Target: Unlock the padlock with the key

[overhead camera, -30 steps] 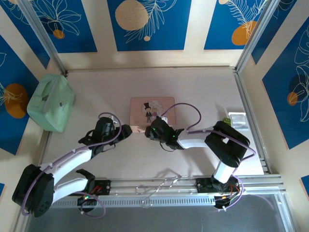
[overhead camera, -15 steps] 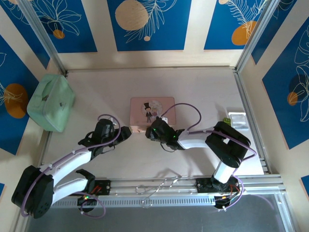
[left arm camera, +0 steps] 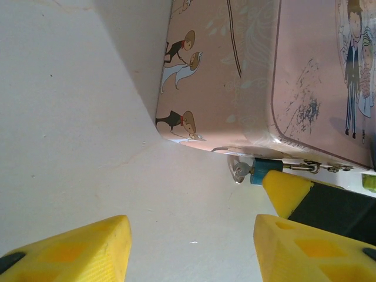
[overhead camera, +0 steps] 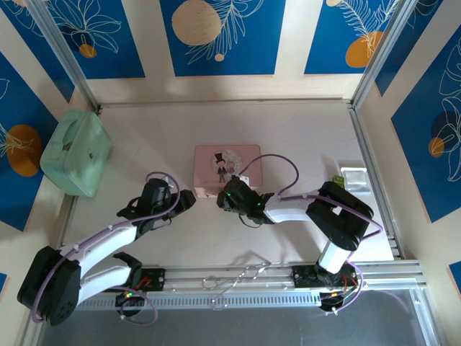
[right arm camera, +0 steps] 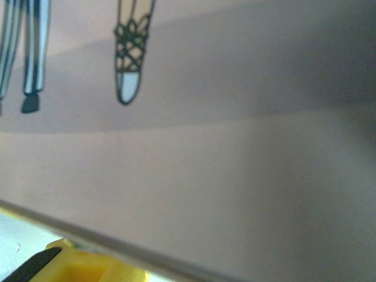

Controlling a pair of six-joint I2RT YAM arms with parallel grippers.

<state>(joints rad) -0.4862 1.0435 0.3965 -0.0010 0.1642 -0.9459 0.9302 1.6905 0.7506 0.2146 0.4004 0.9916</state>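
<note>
While the left gripper [left arm camera: 191, 229] holds its jaws apart and empty over the bench [left arm camera: 70, 117], the padlock [left arm camera: 254, 171] sits just ahead-right, at the pink tin's [left arm camera: 235, 70] edge, against the right gripper [overhead camera: 220, 194]; that gripper's jaw state cannot be told.

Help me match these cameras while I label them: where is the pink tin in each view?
Top external: pink tin in the middle of the picture.
Left wrist: tin at upper right, side wall and lid showing.
Right wrist: tin close up, top edge down to lower right.
Shared landmark: the tin's printed cartoon figures.
</note>
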